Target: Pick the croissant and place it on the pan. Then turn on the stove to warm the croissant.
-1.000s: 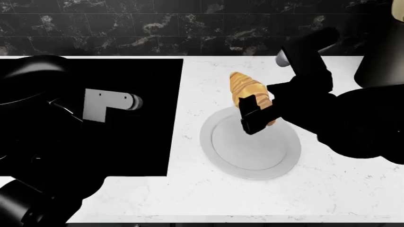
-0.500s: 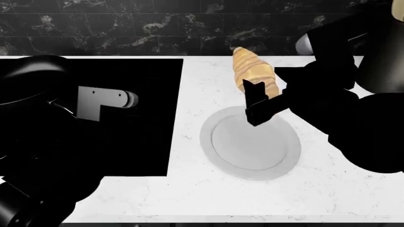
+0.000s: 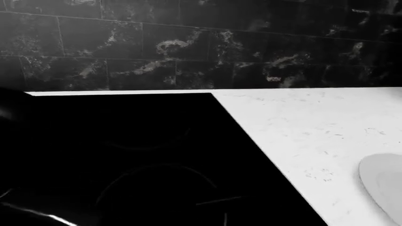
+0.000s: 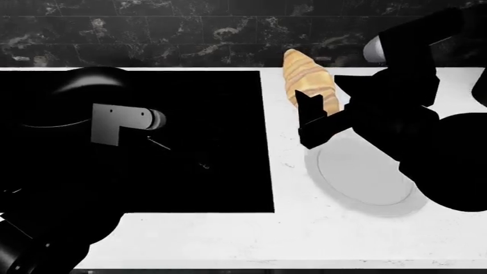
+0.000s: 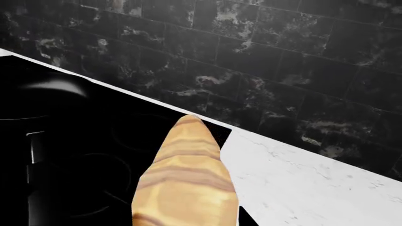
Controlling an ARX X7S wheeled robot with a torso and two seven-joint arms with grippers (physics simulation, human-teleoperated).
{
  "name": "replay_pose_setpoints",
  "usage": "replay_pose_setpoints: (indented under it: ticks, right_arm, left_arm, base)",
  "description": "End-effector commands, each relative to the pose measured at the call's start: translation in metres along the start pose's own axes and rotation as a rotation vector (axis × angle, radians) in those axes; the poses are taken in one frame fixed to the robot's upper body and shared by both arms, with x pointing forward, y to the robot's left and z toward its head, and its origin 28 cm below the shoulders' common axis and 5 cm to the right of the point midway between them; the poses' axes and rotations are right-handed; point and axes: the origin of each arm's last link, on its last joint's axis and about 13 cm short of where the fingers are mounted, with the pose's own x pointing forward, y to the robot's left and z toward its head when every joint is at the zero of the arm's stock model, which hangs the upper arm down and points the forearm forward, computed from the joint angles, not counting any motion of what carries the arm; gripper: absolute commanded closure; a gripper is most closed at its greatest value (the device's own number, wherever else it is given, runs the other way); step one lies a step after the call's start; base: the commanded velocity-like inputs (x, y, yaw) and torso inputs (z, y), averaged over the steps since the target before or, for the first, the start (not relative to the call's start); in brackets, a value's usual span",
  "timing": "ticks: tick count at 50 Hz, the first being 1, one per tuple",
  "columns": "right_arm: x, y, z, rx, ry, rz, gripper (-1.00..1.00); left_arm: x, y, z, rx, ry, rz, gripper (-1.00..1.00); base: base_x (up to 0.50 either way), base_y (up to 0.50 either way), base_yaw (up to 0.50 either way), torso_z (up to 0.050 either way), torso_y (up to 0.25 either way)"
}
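The golden-brown croissant (image 4: 307,80) hangs in the air, my right gripper (image 4: 313,109) shut on its lower end. It is above the white counter between the stove's right edge and the grey plate (image 4: 366,174). The right wrist view shows the croissant (image 5: 186,181) close up, pointing toward the stove (image 5: 94,160). The glossy black pan (image 4: 85,94) sits on the black stove (image 4: 220,188) at far left, its thin handle (image 4: 179,153) running toward the front right. My left arm (image 4: 122,123) hovers over the stove beside the pan; its fingers are lost against the black.
A dark marble tile wall (image 4: 190,34) backs the counter. White countertop (image 4: 251,240) runs along the front of the stove and round the plate. The left wrist view shows stove glass (image 3: 157,155), counter and the plate's edge (image 3: 384,186).
The right gripper has lifted the croissant off the plate and carried it up and back. The head view has swung left, so the stove and the plate sit further right in it.
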Motion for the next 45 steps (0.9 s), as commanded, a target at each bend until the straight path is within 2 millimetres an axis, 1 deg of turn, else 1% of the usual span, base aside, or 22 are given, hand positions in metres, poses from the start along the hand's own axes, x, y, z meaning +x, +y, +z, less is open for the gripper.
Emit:
replay_pose_setpoints:
  ticks: [1, 18, 25, 45]
  right_arm:
    - [0.0001, -0.0015, 0.0026, -0.015, -0.018, -0.002, 1.00]
    - [0.0018, -0.0040, -0.0016, -0.013, -0.023, 0.007, 1.00]
    - [-0.0027, -0.0069, -0.0038, -0.005, -0.026, -0.005, 1.00]
    - [-0.0068, -0.0048, -0.0004, -0.015, -0.038, -0.009, 1.00]
  left_arm:
    - [0.0004, 0.0001, -0.0014, 0.008, 0.002, 0.001, -1.00]
    - [0.0014, -0.0021, -0.0016, 0.017, 0.009, 0.002, -1.00]
    - [-0.0004, -0.0016, -0.0008, 0.020, 0.002, 0.010, -1.00]
    - [-0.0005, -0.0025, 0.0026, 0.011, -0.009, 0.007, -1.00]
  base:
    - [0.00, 0.50, 0.00, 0.000, 0.000]
    - [0.00, 0.50, 0.00, 0.000, 0.000]
    - [0.00, 0.50, 0.00, 0.000, 0.000]
    - [0.00, 0.50, 0.00, 0.000, 0.000]
